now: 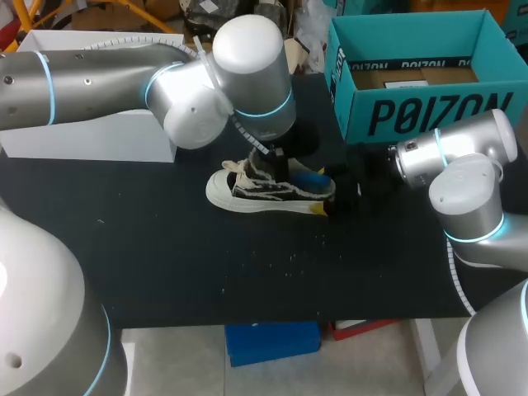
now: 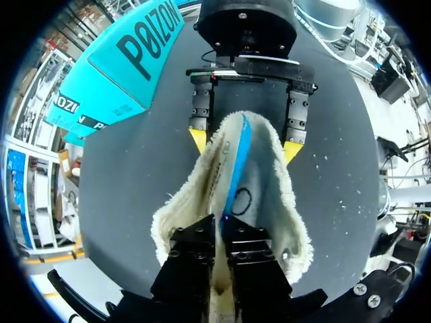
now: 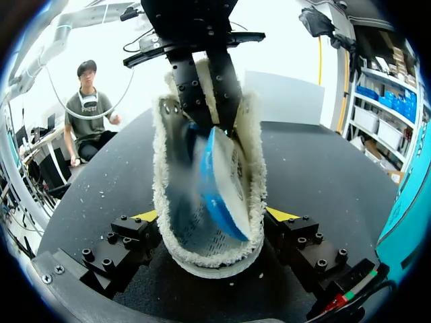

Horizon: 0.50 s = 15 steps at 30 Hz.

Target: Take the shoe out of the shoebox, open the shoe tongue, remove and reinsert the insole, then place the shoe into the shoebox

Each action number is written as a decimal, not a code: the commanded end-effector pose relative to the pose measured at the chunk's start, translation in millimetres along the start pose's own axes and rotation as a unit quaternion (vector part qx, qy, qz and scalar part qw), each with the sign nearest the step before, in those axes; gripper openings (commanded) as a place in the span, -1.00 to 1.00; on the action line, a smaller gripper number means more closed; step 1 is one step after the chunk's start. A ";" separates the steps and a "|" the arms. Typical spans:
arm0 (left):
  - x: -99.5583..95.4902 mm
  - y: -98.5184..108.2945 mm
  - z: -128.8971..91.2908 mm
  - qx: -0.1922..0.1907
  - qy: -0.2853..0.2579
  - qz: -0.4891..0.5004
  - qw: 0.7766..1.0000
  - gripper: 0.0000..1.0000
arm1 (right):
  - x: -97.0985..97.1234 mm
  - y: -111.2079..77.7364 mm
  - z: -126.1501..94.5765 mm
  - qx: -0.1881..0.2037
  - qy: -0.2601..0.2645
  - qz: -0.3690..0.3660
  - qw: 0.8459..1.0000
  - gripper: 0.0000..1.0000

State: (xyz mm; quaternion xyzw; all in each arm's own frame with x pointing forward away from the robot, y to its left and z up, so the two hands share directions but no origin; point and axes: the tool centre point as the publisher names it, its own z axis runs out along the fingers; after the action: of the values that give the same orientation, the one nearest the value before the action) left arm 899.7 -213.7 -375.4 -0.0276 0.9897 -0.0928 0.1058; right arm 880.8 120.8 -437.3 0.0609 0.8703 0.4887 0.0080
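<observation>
The black-and-cream canvas sneaker (image 1: 268, 190), frayed and fleecy at its edges over a white rubber sole, lies on the black matte table (image 1: 206, 264) with its toe to 9 o'clock and the teal cardboard shoebox (image 1: 429, 111) at its 2 o'clock. The right gripper (image 3: 212, 215) clasps the heel between its yellow-tipped fingers, one on each side. The left gripper (image 2: 221, 225) pinches the thin blue insole (image 3: 219, 175), which stands tilted in the shoe's opening

A black table (image 1: 247, 280) is seen, its matte top sprinkled with small white specks (image 1: 289, 259) near the middle.
</observation>
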 end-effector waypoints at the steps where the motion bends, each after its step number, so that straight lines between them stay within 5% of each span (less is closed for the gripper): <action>1: 3.4 2.1 -7.5 0.024 0.009 0.009 1.000 -1.00 | 3.0 -0.1 1.1 0.001 0.000 0.000 1.000 -1.00; 4: 8.4 -0.6 -10.2 0.048 0.019 0.018 0.999 -1.00 | 3.0 -0.1 1.1 0.001 0.000 0.000 1.000 -1.00; 8: 13.0 -3.8 -2.8 0.020 0.019 0.023 0.999 -1.00 | 3.0 -0.1 1.1 0.001 0.000 0.000 1.000 -1.00; 15: 16.0 -2.7 2.3 0.041 0.034 0.026 0.998 -1.00 | 3.0 -0.1 1.1 0.001 0.000 0.000 1.000 -1.00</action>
State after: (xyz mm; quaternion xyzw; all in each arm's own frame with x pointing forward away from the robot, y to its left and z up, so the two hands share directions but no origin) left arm 882.0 -217.9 -375.6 0.0025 0.9894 -0.1224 0.0781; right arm 879.5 121.0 -437.2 0.0607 0.8703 0.4887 0.0079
